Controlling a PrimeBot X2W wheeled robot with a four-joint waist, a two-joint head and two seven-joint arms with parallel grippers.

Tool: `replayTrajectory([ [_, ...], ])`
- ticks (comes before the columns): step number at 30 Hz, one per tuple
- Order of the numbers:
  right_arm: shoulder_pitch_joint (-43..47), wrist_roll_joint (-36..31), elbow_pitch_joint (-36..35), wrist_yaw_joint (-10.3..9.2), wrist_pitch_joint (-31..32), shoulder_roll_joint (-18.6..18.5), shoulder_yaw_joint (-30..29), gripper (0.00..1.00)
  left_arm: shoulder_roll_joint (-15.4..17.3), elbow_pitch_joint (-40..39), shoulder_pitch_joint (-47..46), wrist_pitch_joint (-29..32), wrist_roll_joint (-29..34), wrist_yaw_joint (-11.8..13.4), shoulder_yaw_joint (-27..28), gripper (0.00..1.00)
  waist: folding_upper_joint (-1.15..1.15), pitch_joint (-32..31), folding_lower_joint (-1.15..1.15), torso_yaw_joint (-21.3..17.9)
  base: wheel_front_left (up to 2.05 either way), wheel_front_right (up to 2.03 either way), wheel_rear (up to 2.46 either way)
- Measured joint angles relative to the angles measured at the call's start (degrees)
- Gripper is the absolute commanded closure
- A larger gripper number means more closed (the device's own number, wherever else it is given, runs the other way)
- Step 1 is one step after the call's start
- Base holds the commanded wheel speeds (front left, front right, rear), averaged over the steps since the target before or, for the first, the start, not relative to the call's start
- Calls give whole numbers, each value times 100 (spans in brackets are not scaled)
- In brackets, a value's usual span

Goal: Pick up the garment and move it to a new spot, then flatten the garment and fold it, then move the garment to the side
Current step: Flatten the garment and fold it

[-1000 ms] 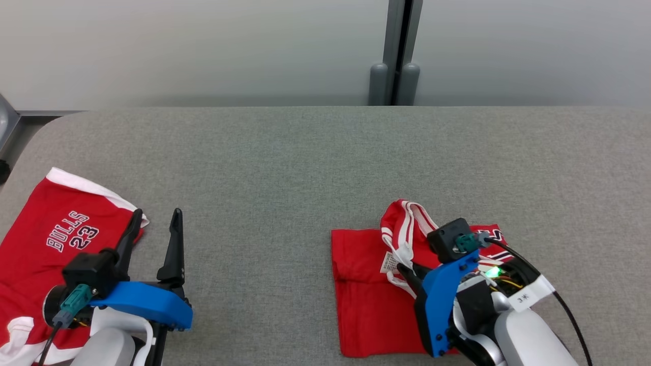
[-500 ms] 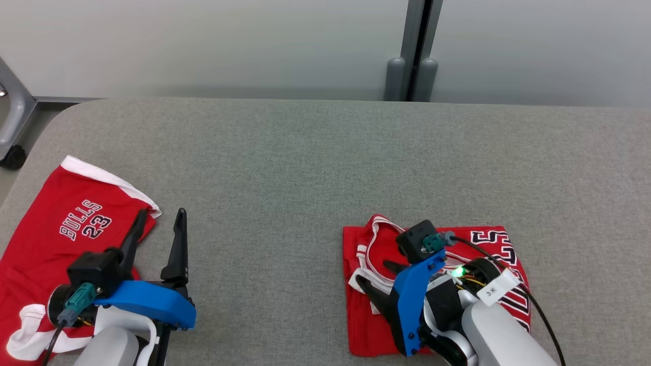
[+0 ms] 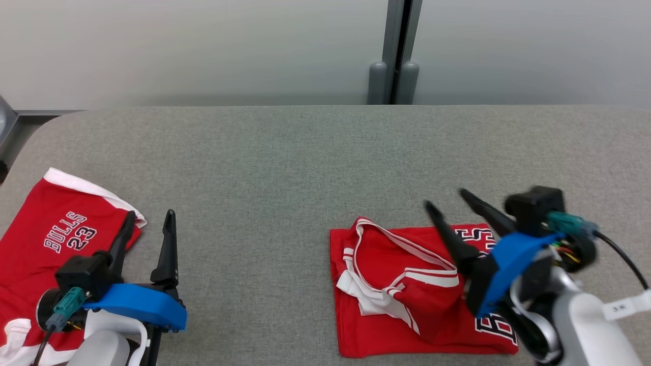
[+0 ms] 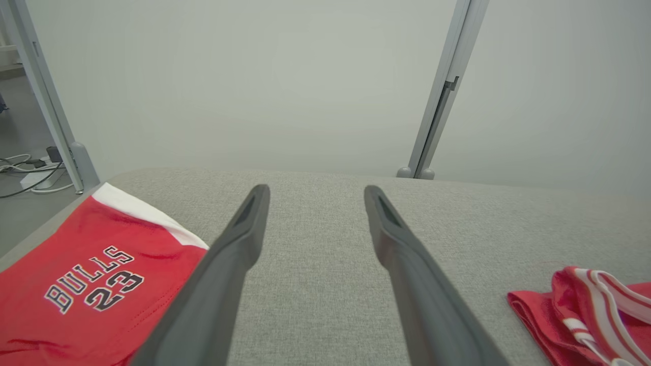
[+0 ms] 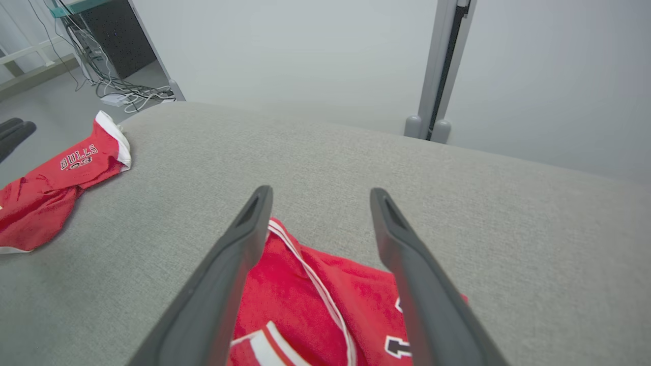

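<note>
Jersey [image 3: 386, 325], red and folded, lies right of centre on the grey table [image 3: 285, 168], with the right gripper [image 3: 447, 200] over its right part, fingers spread and empty, while the left gripper [image 3: 150, 214], likewise spread, hangs by red shorts [image 3: 46, 244] at the left.

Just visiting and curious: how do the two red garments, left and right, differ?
The left garment lies spread open, showing small BULLS 23 lettering; the right garment is folded into a rectangle, striped trim bunched on top. The left garment has a broad white edge band; the right garment shows large letters, partly hidden. Both are red with white trim, on the grey table.
</note>
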Motion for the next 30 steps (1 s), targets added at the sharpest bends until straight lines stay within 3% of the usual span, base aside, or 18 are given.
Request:
replayTrajectory([
  [7,800,-684,69,0,75,-77,-920,0,22,-32,19,-18,-10,10,1,0,0,35,0,-54,0,0,0],
  [8,858,-772,149,0,38,-53,-1000,21,26,-31,19,-18,-12,10,3,0,0,44,0,-63,0,0,0],
  [10,898,-928,328,0,-74,-23,-1063,100,27,-31,18,-18,-20,8,-2,0,0,60,0,-72,0,0,0],
  [15,849,-1145,877,0,-266,124,-789,100,30,-29,-40,-16,-27,-4,-37,0,0,84,0,-59,0,0,0],
  [21,757,-1050,1407,0,-248,250,185,100,30,-12,-57,-13,-29,-5,-90,0,0,71,0,6,0,0,0],
  [30,641,-33,1811,0,-120,364,1688,100,34,2,-58,-13,-56,-5,-103,0,0,74,-1,22,0,0,0],
])
